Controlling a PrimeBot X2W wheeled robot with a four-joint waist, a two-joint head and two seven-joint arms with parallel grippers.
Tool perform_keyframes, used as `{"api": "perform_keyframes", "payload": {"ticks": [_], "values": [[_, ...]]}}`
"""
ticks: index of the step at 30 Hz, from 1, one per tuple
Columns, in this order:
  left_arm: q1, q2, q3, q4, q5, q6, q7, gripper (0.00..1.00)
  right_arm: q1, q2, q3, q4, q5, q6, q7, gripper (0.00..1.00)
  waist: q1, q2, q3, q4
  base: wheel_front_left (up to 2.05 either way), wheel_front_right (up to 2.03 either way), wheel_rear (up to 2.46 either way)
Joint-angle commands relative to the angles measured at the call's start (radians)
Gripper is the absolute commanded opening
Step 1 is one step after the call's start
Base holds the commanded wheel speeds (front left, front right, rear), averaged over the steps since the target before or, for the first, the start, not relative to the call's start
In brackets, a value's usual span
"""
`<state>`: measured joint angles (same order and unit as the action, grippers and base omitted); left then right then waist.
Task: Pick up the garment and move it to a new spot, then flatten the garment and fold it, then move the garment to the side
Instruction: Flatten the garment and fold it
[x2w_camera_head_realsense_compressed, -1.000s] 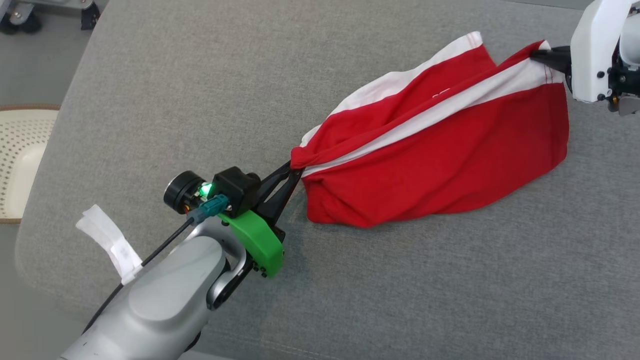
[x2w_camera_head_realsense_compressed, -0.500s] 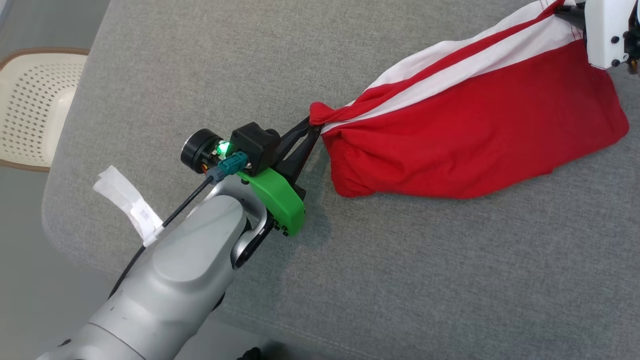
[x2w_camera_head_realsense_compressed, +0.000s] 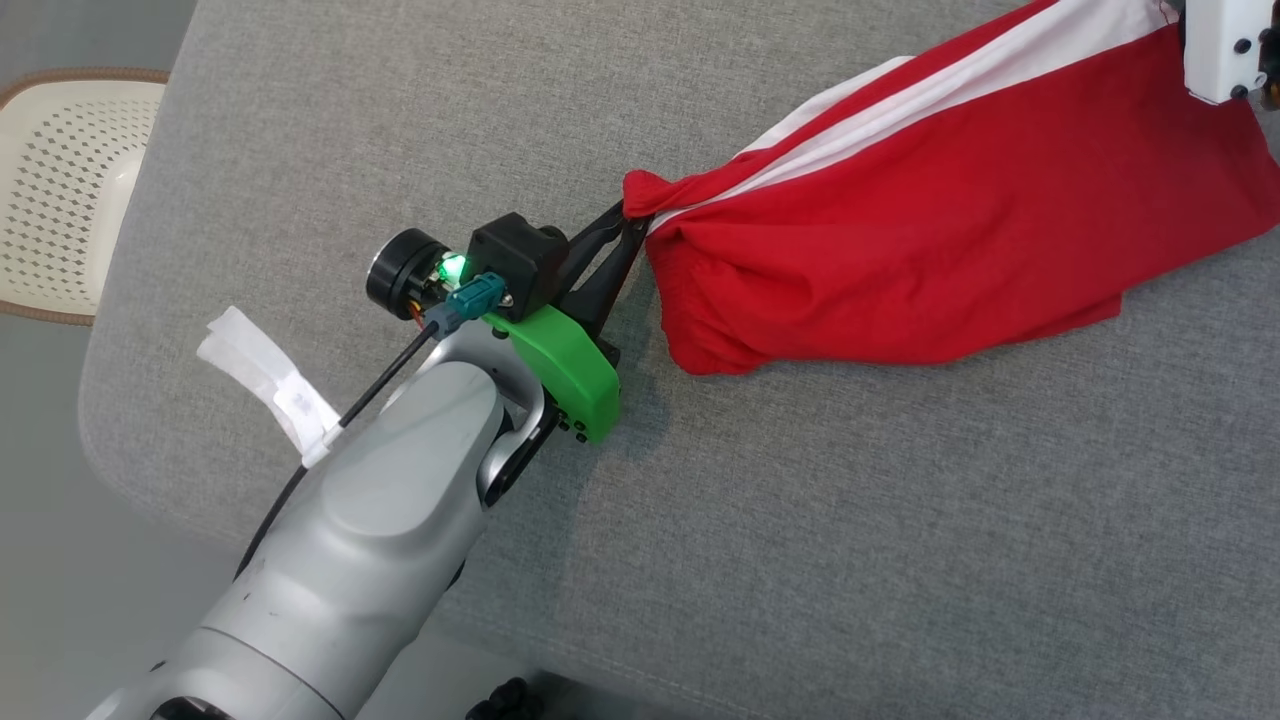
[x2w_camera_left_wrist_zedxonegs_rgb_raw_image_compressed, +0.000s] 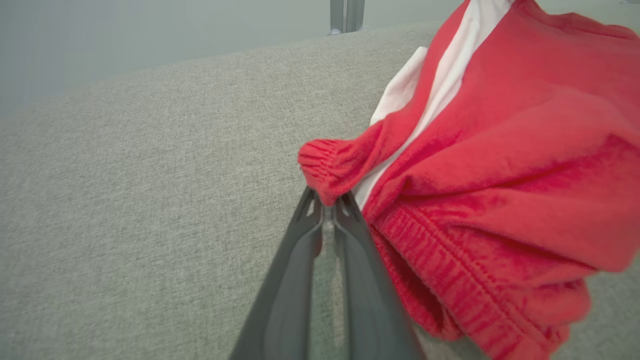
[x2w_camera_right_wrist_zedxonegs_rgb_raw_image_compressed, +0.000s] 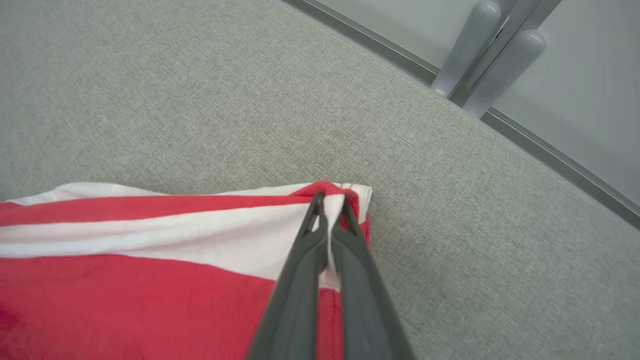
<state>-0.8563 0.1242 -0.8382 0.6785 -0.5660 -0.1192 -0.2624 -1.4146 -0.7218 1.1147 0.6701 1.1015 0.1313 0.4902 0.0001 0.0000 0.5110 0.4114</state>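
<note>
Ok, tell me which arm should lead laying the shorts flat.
Left, probably: the left pincer grips the shorts with bare cushion around it, while the right pincer grips them near the cushion's edge.

- L arm (x2w_camera_head_realsense_compressed: 380, 530): grey forearm comes in from lower left of head view, reaching up & right; green wrist cover (x2w_camera_head_realsense_compressed: 562, 372) just behind fingers.
- L gripper (x2w_camera_head_realsense_compressed: 630, 215): fingers closed, tips pinching bunched end of garment (x2w_camera_head_realsense_compressed: 950, 250).
- R gripper (x2w_camera_right_wrist_zedxonegs_rgb_raw_image_compressed: 331, 199): fingers pressed together, clamped on garment's opposite corner.
</note>
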Motion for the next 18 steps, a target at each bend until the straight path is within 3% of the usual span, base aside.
{"api": "perform_keyframes", "payload": {"ticks": [1,2,10,18], "values": [[-0.014,-0.006,0.011,0.006,0.004,-0.003,-0.003,1.0,-0.004,0.01,0.001,0.006,-0.001,-0.001,-0.013,0.54,-0.0001,0.0,0.001,-0.002,0.0,0.0,0.0],[-0.015,-0.009,0.016,0.01,0.005,-0.003,-0.003,1.0,-0.006,0.012,0.005,0.009,-0.004,-0.001,-0.023,1.0,-0.0001,0.0,0.002,-0.003,0.0,0.0,0.0],[0.017,-0.017,0.061,0.041,0.039,-0.007,-0.003,1.0,0.016,0.043,0.009,0.059,-0.013,-0.001,-0.17,1.0,-0.0001,0.0,-0.026,-0.033,0.0,0.0,0.0],[0.099,0.043,0.184,0.02,0.05,0.034,-0.003,1.0,0.113,0.074,-0.014,0.05,0.02,-0.001,-0.437,1.0,-0.0001,0.0,-0.13,-0.103,0.0,0.0,0.0]]}}
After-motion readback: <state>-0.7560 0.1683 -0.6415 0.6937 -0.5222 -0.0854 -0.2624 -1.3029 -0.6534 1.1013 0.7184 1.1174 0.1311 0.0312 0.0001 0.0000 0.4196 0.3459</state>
